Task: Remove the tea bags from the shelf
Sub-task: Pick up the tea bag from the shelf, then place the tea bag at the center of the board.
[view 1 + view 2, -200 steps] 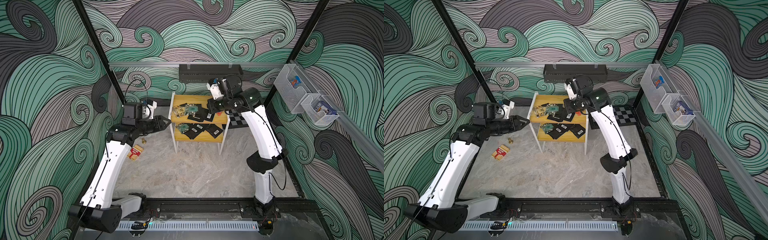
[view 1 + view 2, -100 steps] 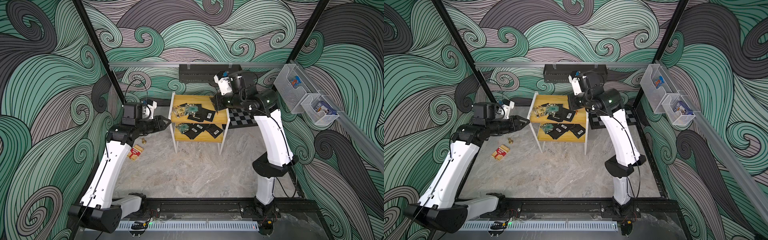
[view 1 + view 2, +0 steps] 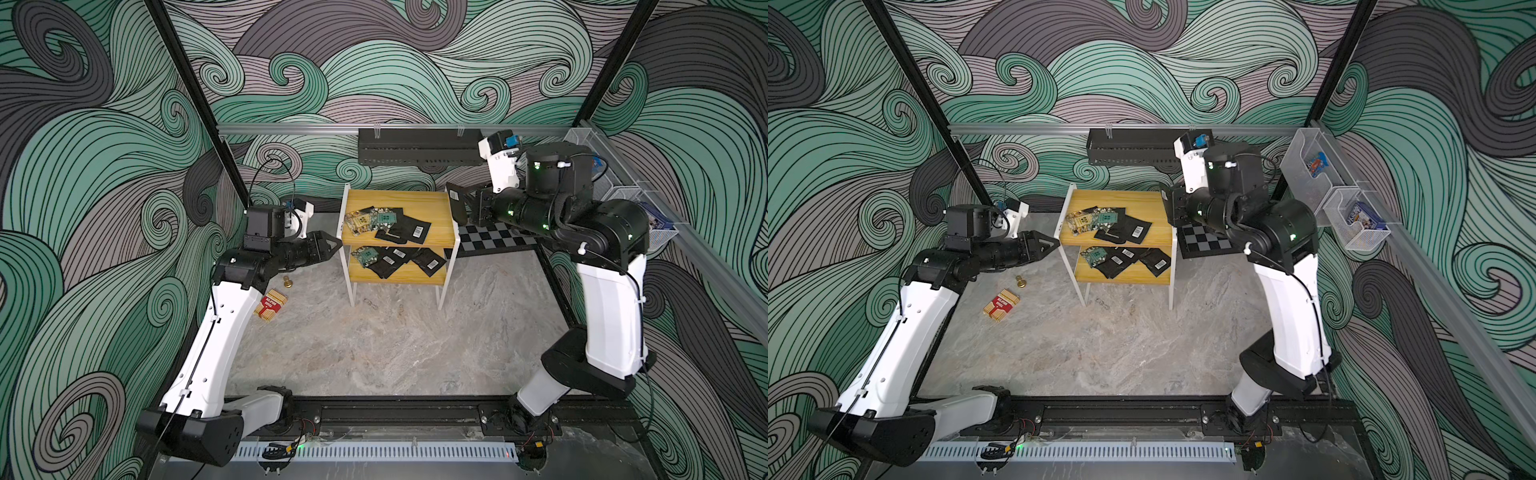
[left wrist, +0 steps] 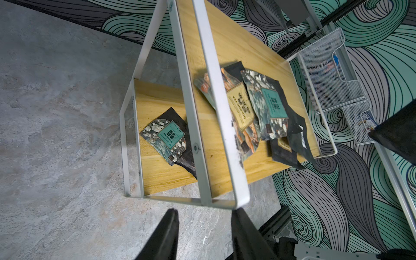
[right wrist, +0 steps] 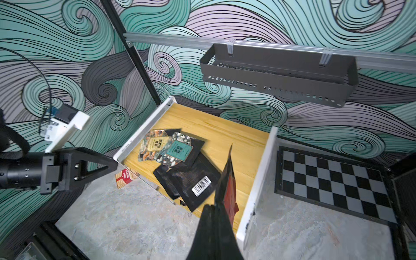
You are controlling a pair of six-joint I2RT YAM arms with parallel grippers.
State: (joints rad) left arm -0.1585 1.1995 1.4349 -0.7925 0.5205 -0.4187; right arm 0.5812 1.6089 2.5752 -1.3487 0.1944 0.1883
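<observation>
One tea bag (image 5: 227, 180) hangs clamped in right tool (image 5: 213, 208) at end of shelf (image 3: 415, 203); left tool (image 3: 334, 244) hovers parted, empty; next, probably release over table (image 3: 395, 353).

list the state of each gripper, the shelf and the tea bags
left gripper, open, empty
right gripper, shut on held tea bag
held tea bag, in the air, off the shelf
other tea bags, lying on both tiers
shelf, upright
</observation>
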